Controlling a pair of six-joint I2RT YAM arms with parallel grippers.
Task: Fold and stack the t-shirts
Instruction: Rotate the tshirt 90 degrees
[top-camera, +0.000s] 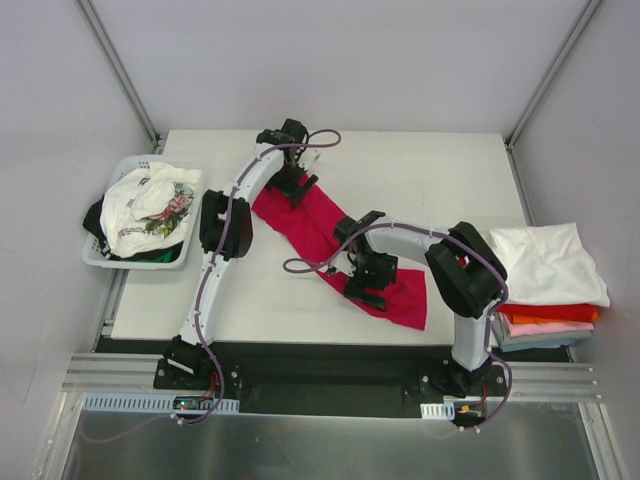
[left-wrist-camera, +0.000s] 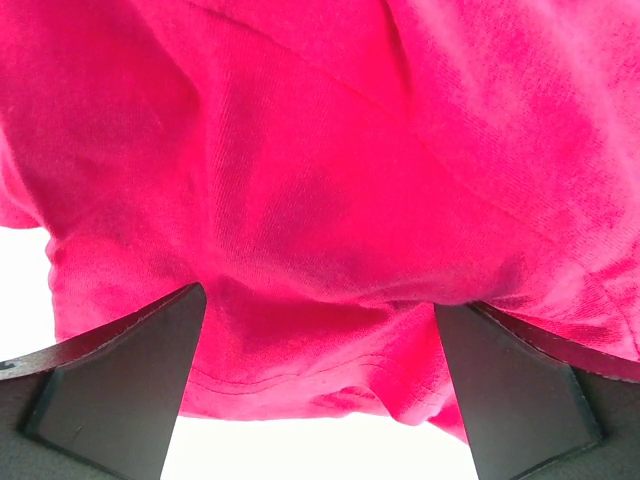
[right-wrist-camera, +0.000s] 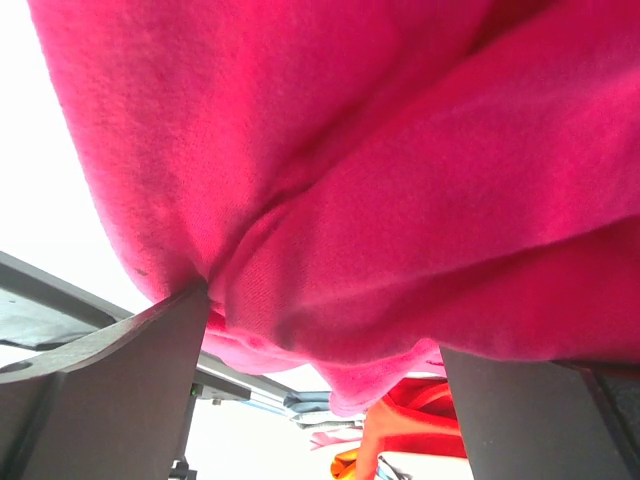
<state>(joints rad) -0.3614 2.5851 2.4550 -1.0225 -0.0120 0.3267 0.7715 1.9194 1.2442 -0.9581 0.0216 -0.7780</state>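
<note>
A crimson-magenta t-shirt lies in a long diagonal band across the middle of the table. My left gripper is down on its far left end, my right gripper on its near right part. In the left wrist view the shirt fills the frame and its hemmed edge bunches between the wide-apart fingers of the left gripper. The right wrist view shows a thick fold of the shirt between the spread fingers of the right gripper. Both grippers are open.
A stack of folded t-shirts sits at the table's right edge, white on top of red, orange and pink layers. At the left, a white basket holds a white printed t-shirt over dark cloth.
</note>
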